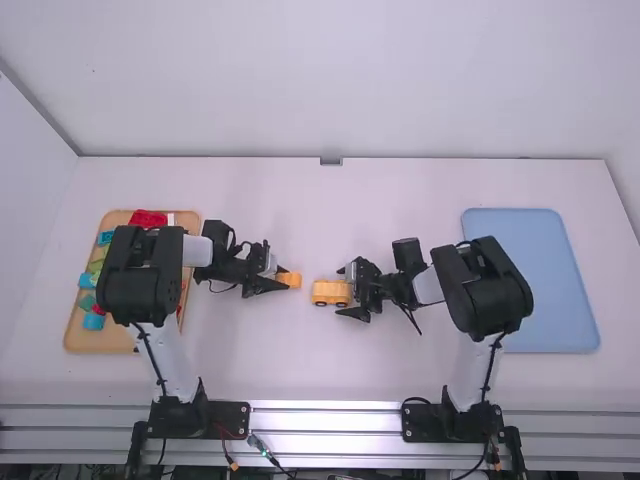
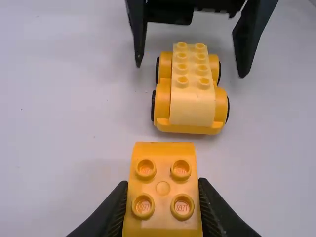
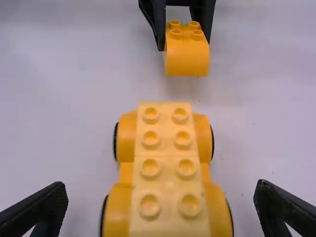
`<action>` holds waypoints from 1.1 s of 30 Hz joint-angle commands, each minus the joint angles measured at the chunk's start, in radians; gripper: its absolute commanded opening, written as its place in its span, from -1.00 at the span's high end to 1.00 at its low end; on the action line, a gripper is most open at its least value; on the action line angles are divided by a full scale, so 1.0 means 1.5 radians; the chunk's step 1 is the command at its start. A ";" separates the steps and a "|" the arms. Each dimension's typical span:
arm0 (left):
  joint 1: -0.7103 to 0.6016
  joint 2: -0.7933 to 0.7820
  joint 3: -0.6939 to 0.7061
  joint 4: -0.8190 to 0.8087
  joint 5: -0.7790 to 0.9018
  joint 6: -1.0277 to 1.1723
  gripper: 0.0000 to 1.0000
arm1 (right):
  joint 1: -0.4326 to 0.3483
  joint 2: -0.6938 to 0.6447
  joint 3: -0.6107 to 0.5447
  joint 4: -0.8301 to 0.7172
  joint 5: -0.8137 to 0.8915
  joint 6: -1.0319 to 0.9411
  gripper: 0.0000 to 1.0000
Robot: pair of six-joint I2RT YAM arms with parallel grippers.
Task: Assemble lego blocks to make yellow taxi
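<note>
My left gripper (image 1: 277, 281) is left of centre, shut on an orange-yellow curved block (image 1: 289, 279). In the left wrist view, the gripper (image 2: 163, 197) pinches this studded block (image 2: 163, 187) by its sides. The yellow wheeled car body (image 1: 331, 292) stands on the table just to its right, a gap between them. My right gripper (image 1: 345, 291) is open around the car's right end. In the right wrist view, the gripper (image 3: 160, 207) has its fingers wide apart on both sides of the car body (image 3: 165, 163), not touching it; the held block (image 3: 186, 57) hangs beyond.
A wooden tray (image 1: 85, 338) with several coloured blocks lies at the left, partly under the left arm. A blue tray (image 1: 562, 290) is at the right, beside the right arm. White table surface (image 1: 320, 210) extends behind both grippers.
</note>
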 commanded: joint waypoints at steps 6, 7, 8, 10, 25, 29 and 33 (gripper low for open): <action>-0.006 -0.013 0.011 -0.041 0.032 0.012 0.74 | 0.019 0.063 0.018 0.069 -0.017 0.044 -0.63; -0.007 -0.028 0.004 -0.044 0.032 0.012 0.77 | 0.018 0.063 0.017 0.066 -0.013 0.042 -0.55; -0.007 -0.036 0.000 -0.044 0.032 0.012 0.78 | 0.016 0.063 0.017 0.066 -0.012 0.044 -0.50; -0.007 -0.056 -0.012 -0.040 0.040 0.012 0.78 | 0.011 0.063 0.017 0.064 -0.002 0.050 -0.40; -0.135 -0.140 -0.102 0.191 0.011 -0.237 0.96 | 0.012 0.063 0.009 0.064 -0.003 0.044 -0.02; -0.180 -0.139 -0.122 0.297 -0.055 -0.355 0.96 | 0.009 0.063 0.010 0.064 -0.002 0.044 -0.01; -0.213 -0.139 -0.149 0.389 -0.095 -0.447 0.96 | 0.009 0.063 0.009 0.064 -0.001 0.044 -0.03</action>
